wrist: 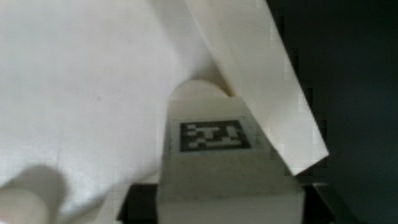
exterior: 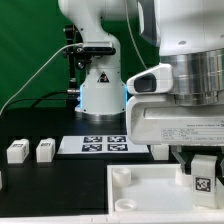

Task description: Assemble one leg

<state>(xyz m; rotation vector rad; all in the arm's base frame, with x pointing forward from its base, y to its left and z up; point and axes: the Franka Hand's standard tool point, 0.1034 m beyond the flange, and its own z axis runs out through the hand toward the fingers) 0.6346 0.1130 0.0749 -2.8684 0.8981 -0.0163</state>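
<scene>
Exterior view
Gripper (exterior: 200, 172): down at the exterior view's right, over the near corner of the tabletop slab (exterior: 140, 190); placed so, I judge, to seat a leg in a corner socket.
Held leg (exterior: 201, 182): a white block with its marker facing the camera, upright between the jaws, which are closed on its sides; its lower end sits at or just above the slab.
Spare legs (exterior: 30, 151): two more blocks stand on the black worktop (exterior: 50, 195) at the exterior view's left, well apart from the slab, likely waiting their turn.
Marker board (exterior: 100, 145): flat on the worktop between the spare legs and the gripper.
Hidden: the socket under the held leg is covered by the gripper; whether the leg is already in it cannot be told.

Wrist view
Leg (wrist: 214, 140): fills the middle, marker toward the lens, tapering away.
Slab (wrist: 89, 90): broad white surface beside the leg, with a raised rim running diagonally.
Hard to read: the picture is blurred; the finger pads and the leg's far tip are not clear.
</scene>
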